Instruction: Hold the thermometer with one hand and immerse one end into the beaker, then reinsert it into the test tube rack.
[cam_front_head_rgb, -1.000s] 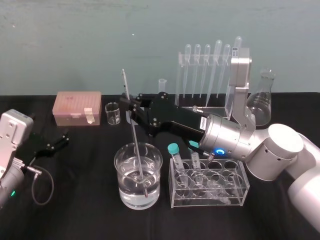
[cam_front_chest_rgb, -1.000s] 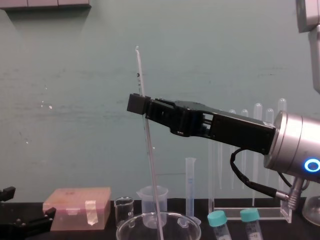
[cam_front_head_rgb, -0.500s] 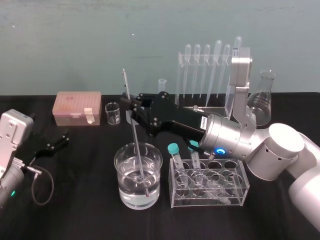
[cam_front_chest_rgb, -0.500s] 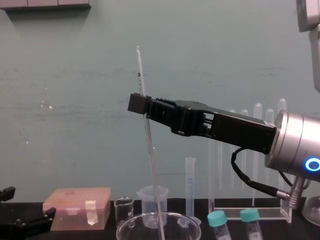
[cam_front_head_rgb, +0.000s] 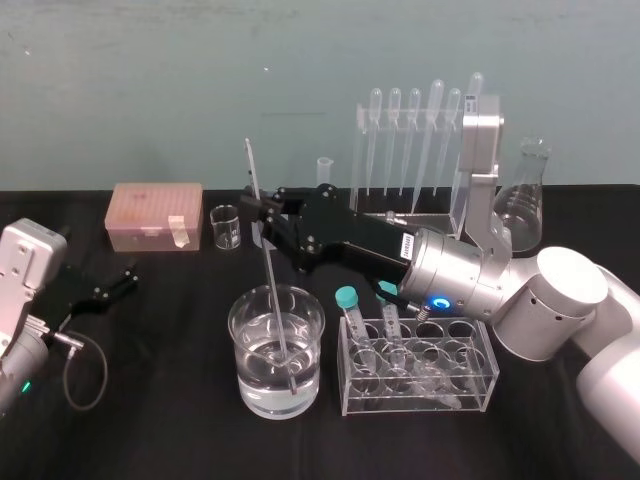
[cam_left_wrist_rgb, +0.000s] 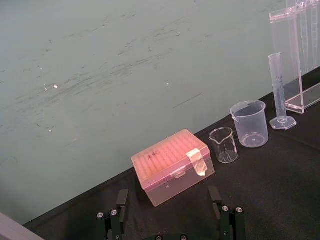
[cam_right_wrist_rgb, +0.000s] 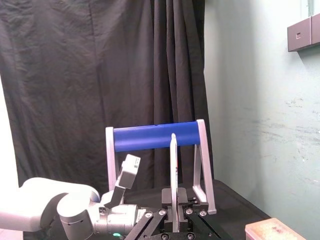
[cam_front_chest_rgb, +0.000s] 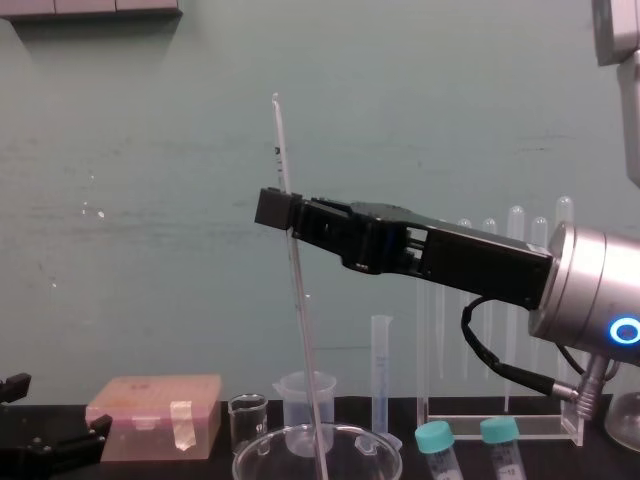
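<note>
My right gripper (cam_front_head_rgb: 262, 222) is shut on the thermometer (cam_front_head_rgb: 269, 268), a long thin glass rod held nearly upright and slightly tilted. Its lower end stands in the water of the wide glass beaker (cam_front_head_rgb: 245, 345) at the front centre. In the chest view the thermometer (cam_front_chest_rgb: 305, 340) runs from above the right gripper (cam_front_chest_rgb: 275, 208) down into the beaker (cam_front_chest_rgb: 262, 452). The right wrist view shows the thermometer (cam_right_wrist_rgb: 173, 170) rising between the fingers. The tall clear test tube rack (cam_front_head_rgb: 458, 200), hung with pipettes, stands at the back right. My left gripper (cam_front_head_rgb: 100, 288) rests open at the far left.
A pink tip box (cam_front_head_rgb: 157, 215) and a small glass beaker (cam_front_head_rgb: 226, 226) sit at the back left. A low tube rack (cam_front_head_rgb: 418, 365) with teal-capped tubes stands right of the beaker. A conical flask (cam_front_head_rgb: 525, 200) is at the far right, and a graduated cylinder (cam_front_chest_rgb: 381, 370) stands behind.
</note>
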